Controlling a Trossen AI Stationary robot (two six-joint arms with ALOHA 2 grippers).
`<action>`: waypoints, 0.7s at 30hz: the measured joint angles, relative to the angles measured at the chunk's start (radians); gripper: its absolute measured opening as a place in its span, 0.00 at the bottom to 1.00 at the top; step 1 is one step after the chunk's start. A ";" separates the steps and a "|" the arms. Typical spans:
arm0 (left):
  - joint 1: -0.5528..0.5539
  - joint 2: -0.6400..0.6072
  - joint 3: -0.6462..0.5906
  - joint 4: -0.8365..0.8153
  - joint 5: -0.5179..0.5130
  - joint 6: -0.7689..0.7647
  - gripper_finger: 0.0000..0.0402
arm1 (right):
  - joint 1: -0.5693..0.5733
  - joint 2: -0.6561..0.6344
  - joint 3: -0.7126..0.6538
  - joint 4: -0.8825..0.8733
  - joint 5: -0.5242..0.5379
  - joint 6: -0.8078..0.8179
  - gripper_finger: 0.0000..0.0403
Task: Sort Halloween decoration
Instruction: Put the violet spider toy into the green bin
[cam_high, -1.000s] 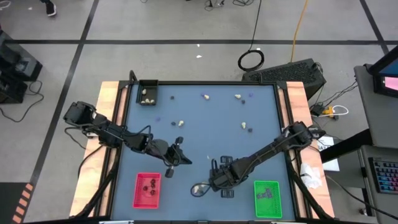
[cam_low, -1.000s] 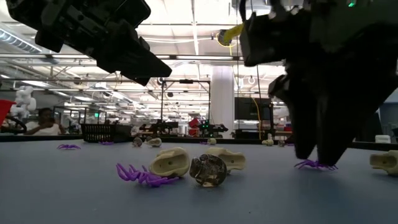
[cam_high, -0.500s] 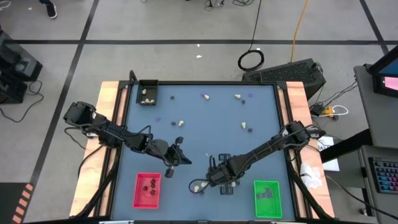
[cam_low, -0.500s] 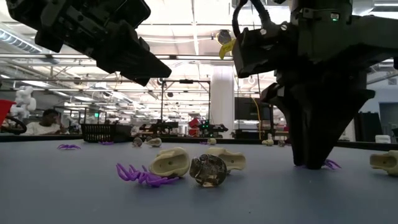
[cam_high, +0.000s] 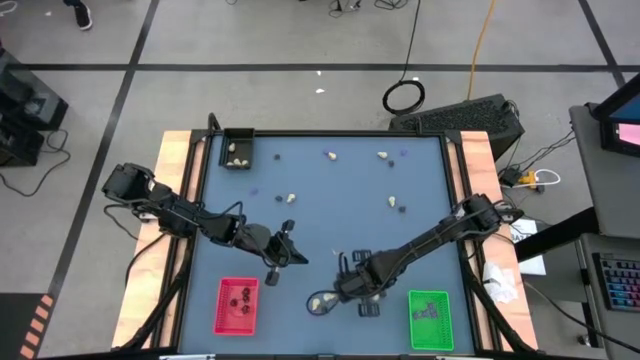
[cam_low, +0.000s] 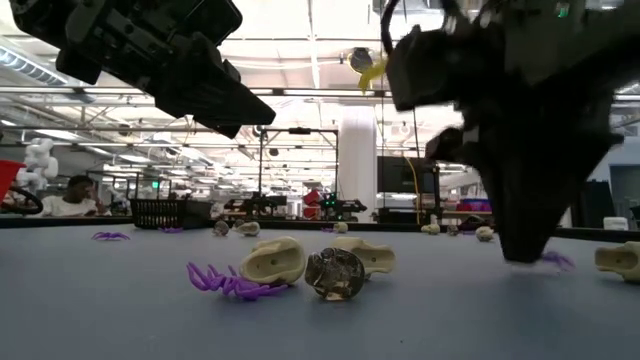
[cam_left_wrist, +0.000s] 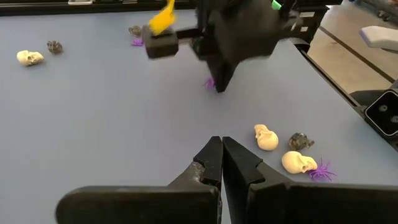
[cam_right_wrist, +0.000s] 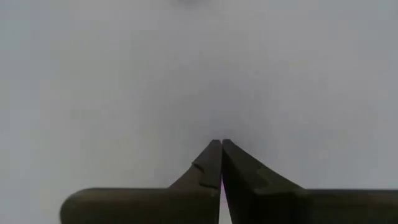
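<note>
My right gripper (cam_low: 527, 255) points straight down at the blue table (cam_high: 330, 205), its fingers pressed together with a sliver of purple between the tips; a flat purple spider (cam_low: 553, 259) lies at its tip on the mat. My left gripper (cam_left_wrist: 221, 149) hovers with fingers closed on nothing, near the red tray (cam_high: 237, 305). Nearby sit two cream skulls (cam_left_wrist: 266, 137), a dark skull (cam_left_wrist: 301, 140) and another purple spider (cam_left_wrist: 321, 171). The green tray (cam_high: 430, 320) lies just beside my right arm; the black tray (cam_high: 237, 150) holds cream pieces at the far corner.
</note>
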 joint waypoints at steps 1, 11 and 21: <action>0.000 0.000 0.000 0.000 0.000 0.000 0.02 | 0.001 -0.011 0.000 0.003 0.000 0.000 0.00; 0.000 0.000 0.000 -0.007 0.000 0.000 0.02 | 0.062 -0.127 0.003 -0.015 0.033 0.098 0.00; 0.000 0.000 0.000 -0.007 0.000 -0.001 0.02 | 0.212 -0.245 0.004 -0.195 -0.159 0.566 0.00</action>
